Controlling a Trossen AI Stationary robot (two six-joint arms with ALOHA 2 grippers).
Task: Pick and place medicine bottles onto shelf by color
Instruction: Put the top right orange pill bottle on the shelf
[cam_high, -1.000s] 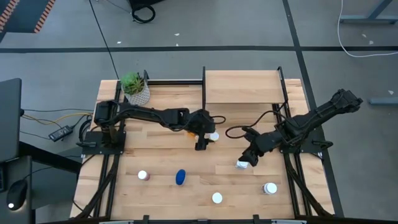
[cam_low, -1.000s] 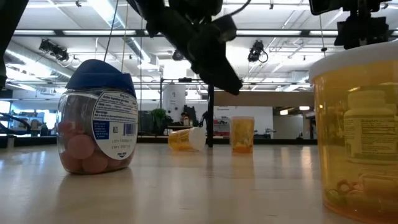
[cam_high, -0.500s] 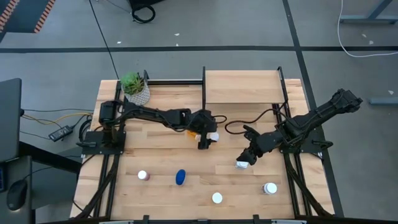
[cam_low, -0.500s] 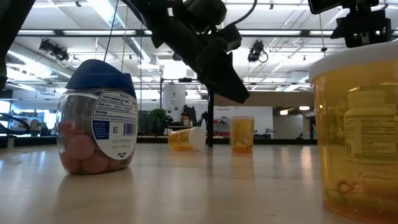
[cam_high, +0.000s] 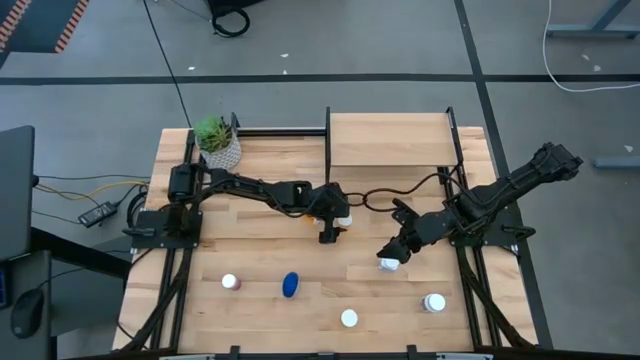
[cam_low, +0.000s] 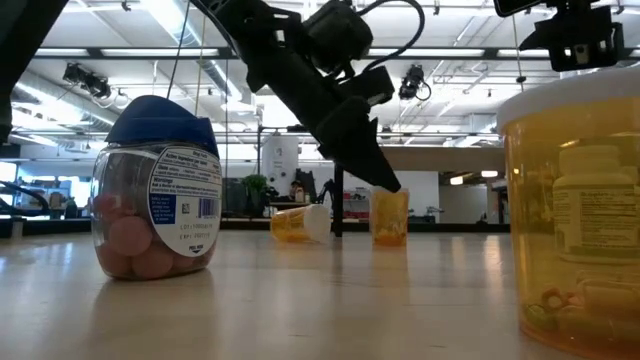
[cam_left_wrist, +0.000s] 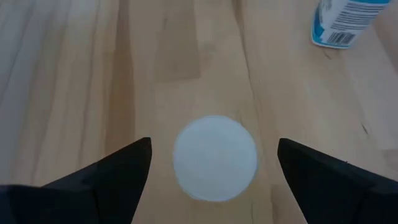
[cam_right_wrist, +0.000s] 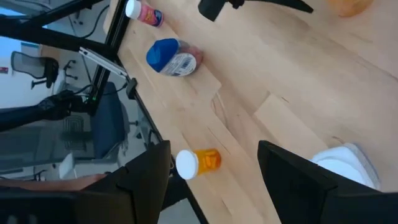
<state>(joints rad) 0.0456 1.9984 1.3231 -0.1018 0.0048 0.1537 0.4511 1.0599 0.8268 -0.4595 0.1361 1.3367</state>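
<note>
My left gripper hangs open, slanting down, just over an upright bottle whose round white cap shows between its fingers without touching them. In the low view this gripper stands right above an upright orange bottle. Beside it another orange bottle lies on its side. My right gripper is open and holds nothing, hovering by a white bottle that stands on the table. The shelf stands at the far edge.
Toward the near edge stand a pink bottle, a blue one and two white-capped ones. A potted plant sits at the far left corner. Bare wood lies between the two grippers.
My left gripper has come down and a little toward the table's right edge, nearing the upright orange bottle. No bottle has moved.
</note>
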